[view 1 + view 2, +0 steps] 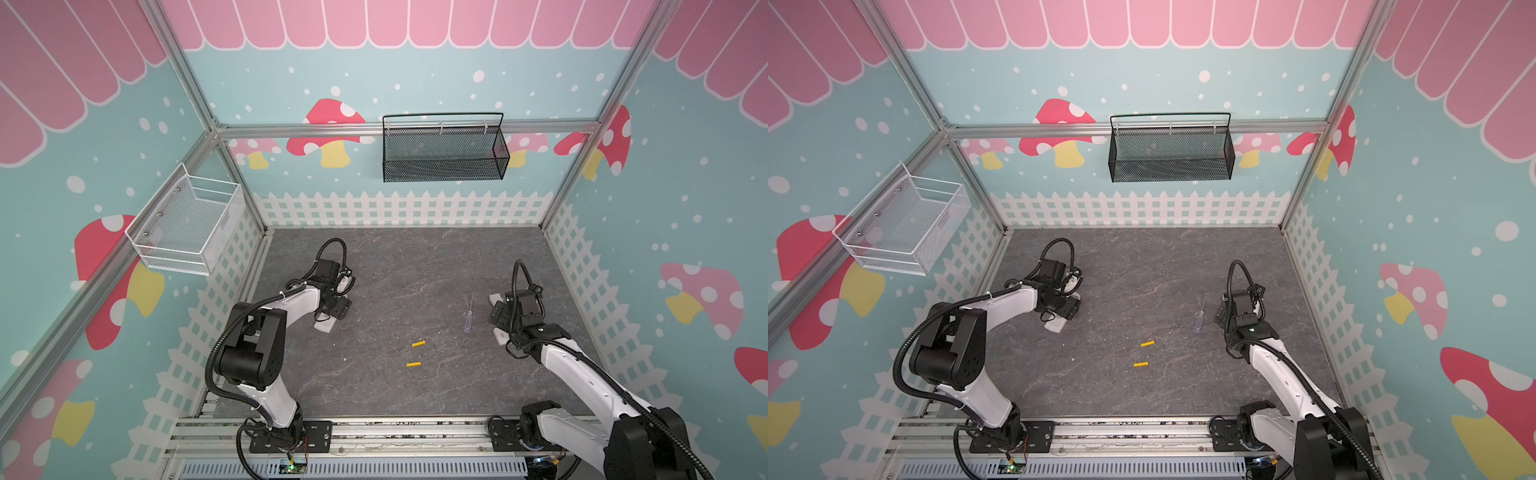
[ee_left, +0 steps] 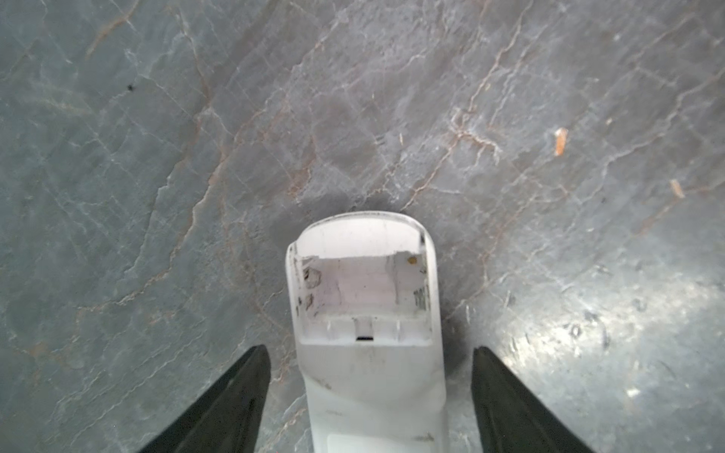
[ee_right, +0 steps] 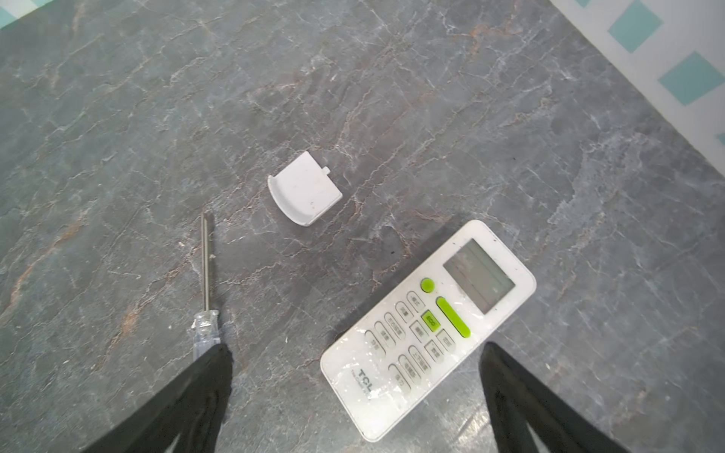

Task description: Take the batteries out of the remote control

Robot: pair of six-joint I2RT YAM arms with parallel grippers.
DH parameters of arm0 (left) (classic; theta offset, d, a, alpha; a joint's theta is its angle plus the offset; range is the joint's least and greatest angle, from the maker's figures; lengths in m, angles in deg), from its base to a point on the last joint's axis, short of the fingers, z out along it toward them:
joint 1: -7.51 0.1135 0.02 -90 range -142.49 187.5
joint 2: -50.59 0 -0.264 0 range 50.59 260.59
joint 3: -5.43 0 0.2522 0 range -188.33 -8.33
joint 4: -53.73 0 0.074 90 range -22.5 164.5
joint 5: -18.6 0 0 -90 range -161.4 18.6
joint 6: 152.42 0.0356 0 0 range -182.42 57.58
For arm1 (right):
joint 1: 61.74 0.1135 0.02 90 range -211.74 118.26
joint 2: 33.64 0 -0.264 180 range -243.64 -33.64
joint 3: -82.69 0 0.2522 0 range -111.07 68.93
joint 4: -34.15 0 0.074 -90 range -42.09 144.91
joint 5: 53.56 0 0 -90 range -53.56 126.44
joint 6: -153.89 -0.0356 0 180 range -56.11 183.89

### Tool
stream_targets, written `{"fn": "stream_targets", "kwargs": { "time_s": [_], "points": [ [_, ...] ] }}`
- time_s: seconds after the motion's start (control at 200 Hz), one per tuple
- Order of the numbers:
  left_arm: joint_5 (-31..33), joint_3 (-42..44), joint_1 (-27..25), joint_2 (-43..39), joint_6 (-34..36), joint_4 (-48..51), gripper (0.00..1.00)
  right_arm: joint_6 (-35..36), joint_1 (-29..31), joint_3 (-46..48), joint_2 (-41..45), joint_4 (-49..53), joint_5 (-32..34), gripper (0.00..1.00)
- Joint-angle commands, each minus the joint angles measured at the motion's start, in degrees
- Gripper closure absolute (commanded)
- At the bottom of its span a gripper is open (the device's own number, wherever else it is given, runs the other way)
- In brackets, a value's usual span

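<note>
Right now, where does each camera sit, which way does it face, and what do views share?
Top views: high over the front, looking down on table, yellow batteries and both arms.
Left wrist: low, faces down at a white remote with empty battery bay; open left gripper flanks it.
Right wrist: low, faces down at a TCL remote and battery cover; open right gripper shows.
Shared: the screwdriver, in right wrist and top views.
</note>
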Motion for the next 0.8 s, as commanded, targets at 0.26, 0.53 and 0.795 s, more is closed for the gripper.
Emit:
{"fn": "stream_targets", "kwargs": {
  "time_s": [0.26, 0.53, 0.795],
  "points": [
    [-6.56, 2.41, 1.38, -12.73, -3.36, -0.9, 0.01, -9.38, -5.72, 1.58, 1.37, 4.63, -2.43, 0.01],
    [-9.75, 2.32, 4.81, -14.63, -6.67, -1.2, 0.01, -7.36, -11.45, 4.62, 0.39, -1.91, -9.55, 0.01],
    [-11.41, 2.94, 6.07, -15.33, -7.12, -1.59, 0.01, -7.56, -14.48, 7.28, -2.27, -6.43, -12.58, 0.01]
  ]
}}
